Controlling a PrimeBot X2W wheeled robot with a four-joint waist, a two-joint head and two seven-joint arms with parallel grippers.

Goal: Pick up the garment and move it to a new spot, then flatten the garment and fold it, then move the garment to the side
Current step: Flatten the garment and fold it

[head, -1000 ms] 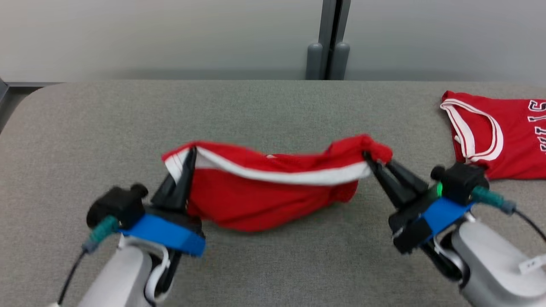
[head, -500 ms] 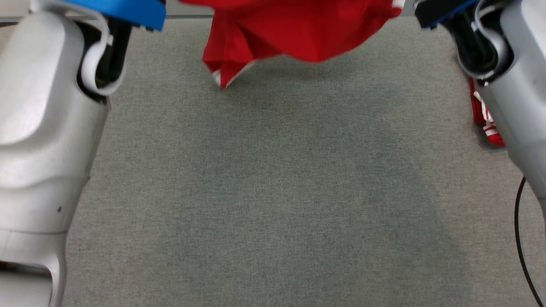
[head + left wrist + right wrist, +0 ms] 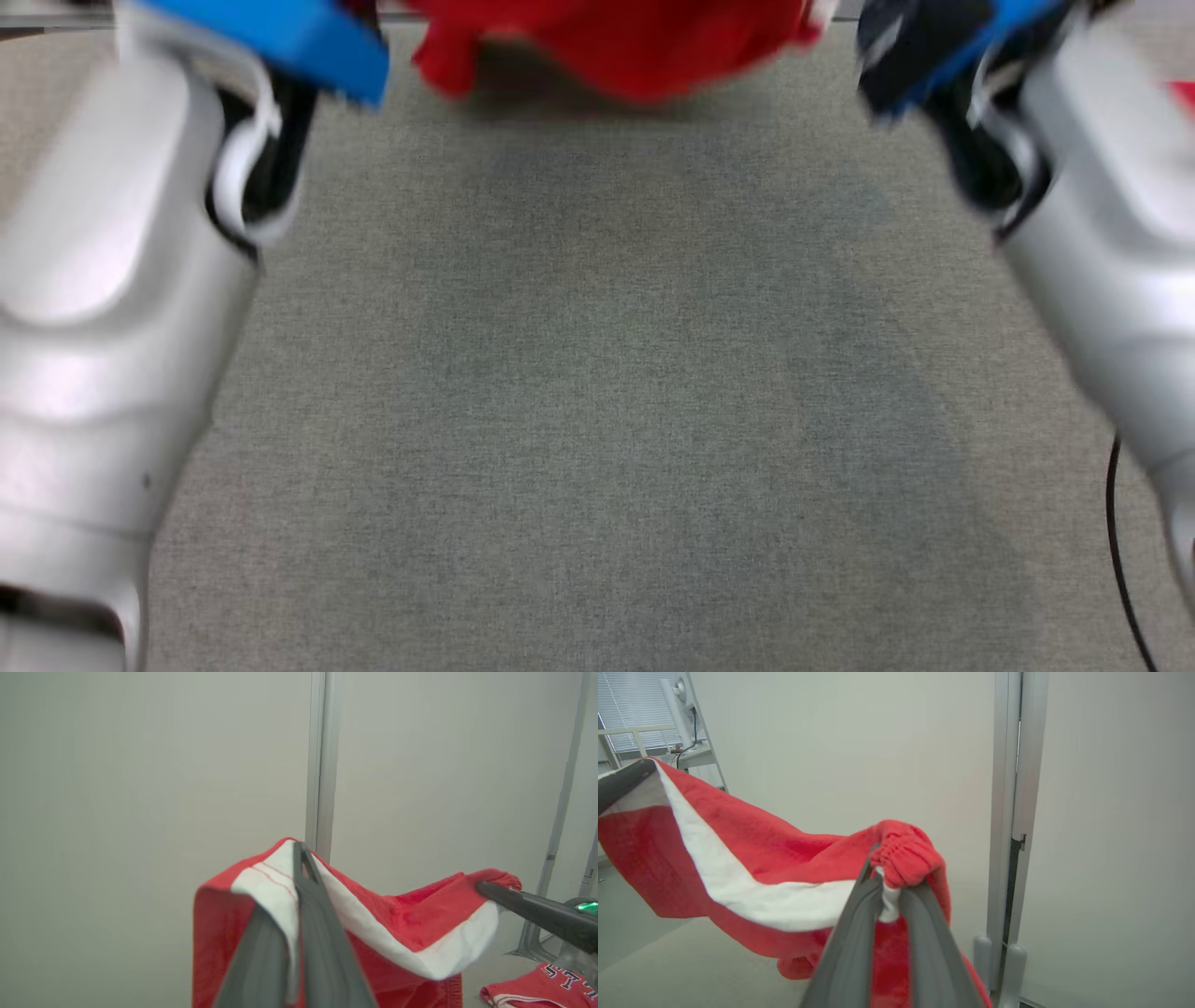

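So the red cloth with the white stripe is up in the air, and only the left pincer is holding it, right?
Not quite. Both pincers hold it. The left pincer grips one end of the red cloth, and the right wrist view shows the right pincer shut on the other end. It is up in the air.

Grey tabletop point(image 3: 597, 420), pale wall point(image 3: 140, 765), metal post point(image 3: 1004, 788), probably a lettered red jersey point(image 3: 542, 984)

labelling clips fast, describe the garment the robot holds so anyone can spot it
Above the grey table, the red garment hangs between the left gripper and right gripper. Unlike the lettered red jersey lying on the table, it shows a broad white band.
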